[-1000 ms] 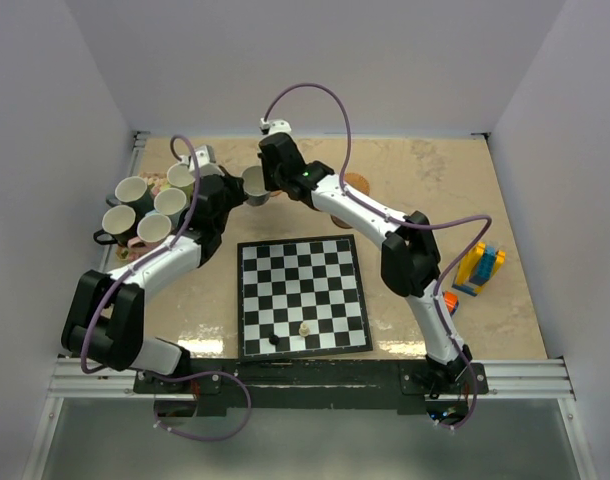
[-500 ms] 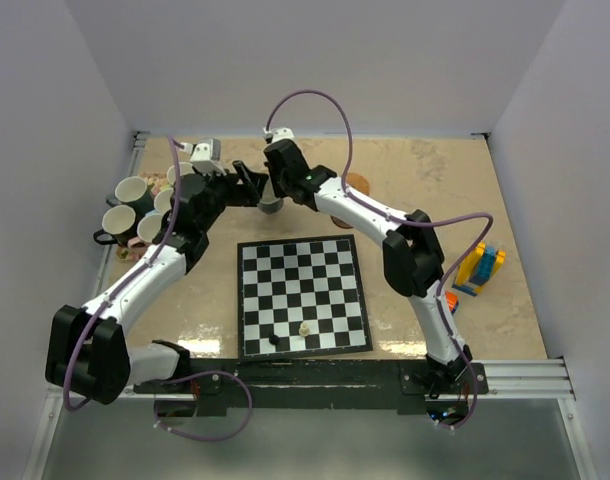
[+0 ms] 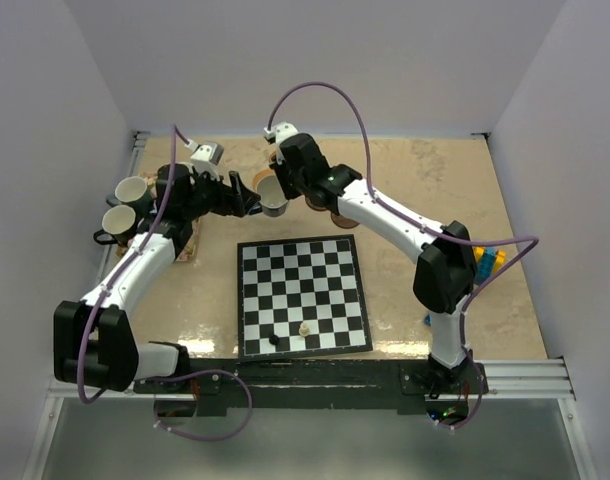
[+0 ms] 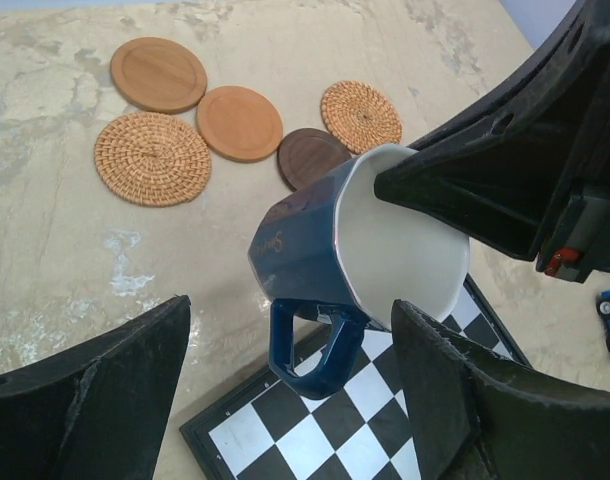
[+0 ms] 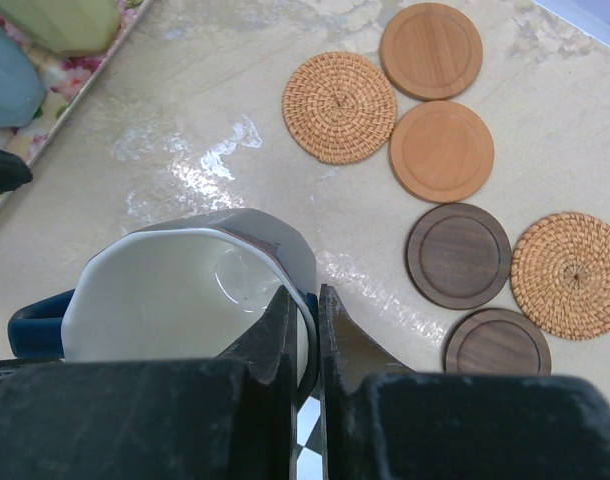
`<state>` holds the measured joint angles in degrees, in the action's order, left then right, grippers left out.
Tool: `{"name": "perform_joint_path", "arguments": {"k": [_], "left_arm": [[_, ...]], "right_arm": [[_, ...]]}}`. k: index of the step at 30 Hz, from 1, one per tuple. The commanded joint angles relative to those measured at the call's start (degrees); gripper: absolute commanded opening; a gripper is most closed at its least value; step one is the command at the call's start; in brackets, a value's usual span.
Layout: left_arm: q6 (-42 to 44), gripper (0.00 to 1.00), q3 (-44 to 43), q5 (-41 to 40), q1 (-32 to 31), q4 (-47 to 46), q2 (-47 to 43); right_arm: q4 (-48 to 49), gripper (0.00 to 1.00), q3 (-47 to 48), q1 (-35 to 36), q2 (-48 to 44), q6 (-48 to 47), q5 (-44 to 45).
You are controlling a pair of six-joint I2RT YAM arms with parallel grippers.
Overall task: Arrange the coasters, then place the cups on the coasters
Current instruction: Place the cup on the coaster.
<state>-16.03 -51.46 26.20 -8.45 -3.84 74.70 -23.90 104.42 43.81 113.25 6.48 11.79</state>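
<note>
Now | coasters: 6 | right gripper pinching dark blue cup rim | left gripper spread

The cup hangs tilted over the worktop near the chessboard's far left corner, its wall inside the right pincer, the left pincer spread either side. Six coasters lie clustered to its right; other cups sit left on the mat

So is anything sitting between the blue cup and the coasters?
Nothing visible. The right pincer holds the cup by its rim, and only bare table lies between it and the coasters.
</note>
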Motion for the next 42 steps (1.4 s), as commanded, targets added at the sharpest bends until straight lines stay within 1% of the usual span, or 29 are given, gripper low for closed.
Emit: {"name": "perform_joint_path", "arguments": {"k": [1,7,9,11,15,18,24,25,28,29,30,32,33,34,36,38,39,42], "left_arm": [[3.2,0.86,-3.29,2.46,-0.95,0.93,1.32],[3.46,0.8,-5.93,-2.28,-3.59,2.52,4.32],[3.99,0.76,-6.37,-5.35,-4.91,2.87,4.76],[4.52,0.71,-6.63,-6.42,-5.52,3.04,5.2],[5.13,0.65,-6.63,-9.4,-7.02,3.57,6.25],[5.57,0.55,-6.72,-11.6,-8.16,3.75,6.69],[6.36,0.26,-5.76,-14.15,-8.86,3.4,6.6],[6.45,0.21,-5.75,-14.15,-8.95,3.22,6.78],[6.1,0.0,-5.93,-13.45,-9.04,2.96,7.48],[5.75,0.0,-6.19,-13.28,-9.04,2.87,7.66],[5.4,0.0,-6.19,-13.28,-9.04,2.61,7.74],[4.52,0.0,-6.98,-15.37,-9.04,2.6,8.01],[4.0,0.0,-7.51,-17.13,-9.04,2.78,8.1],[3.47,0.0,-8.21,-19.23,-8.96,3.13,8.44],[3.38,0.0,-10.4,-22.58,-8.87,3.57,9.67],[4.16,0.0,-13.56,-24.95,-8.69,3.66,11.69],[4.6,0.0,-15.75,-25.92,-8.52,6.1,13.53],[5.57,0.0,-22.34,-26.02,-7.38,7.0,19.59]], "right_arm": [[4.13,0.0,0.08,0.22,-3.65,-2.17,-2.47],[4.39,0.0,-1.06,1.62,-4.09,-4.1,-1.07],[4.13,0.0,-0.98,1.98,-3.92,-4.28,0.33],[4.04,0.0,-0.97,2.24,-3.74,-4.28,1.3],[4.47,0.0,-0.8,2.77,-3.48,-3.84,1.74],[4.56,0.0,-0.36,3.3,-2.86,-3.41,2.71],[4.92,0.0,-0.36,3.65,-2.51,-2.53,3.06],[5.09,0.0,-0.53,3.65,-2.51,-2.44,3.15],[5.35,0.0,-0.62,3.74,-2.25,-1.82,4.29],[5.36,0.0,-0.71,3.74,-2.16,-1.47,4.64],[5.62,0.13,-0.8,3.82,-2.07,-1.21,5.51],[5.62,0.34,-1.24,3.74,-2.24,0.54,7.36],[5.97,0.5,-1.41,3.74,-2.51,0.99,8.93],[6.49,0.6,-1.94,3.65,-2.94,1.25,10.69],[8.25,0.75,-3.69,3.3,-4.26,2.13,13.25],[10.01,0.84,-5.36,1.64,-6.19,3.62,12.3],[11.06,0.86,-6.41,0.5,-7.59,4.32,11.25],[18.6,0.86,-11.68,-3.2,-12.86,4.42,7.47]]}}
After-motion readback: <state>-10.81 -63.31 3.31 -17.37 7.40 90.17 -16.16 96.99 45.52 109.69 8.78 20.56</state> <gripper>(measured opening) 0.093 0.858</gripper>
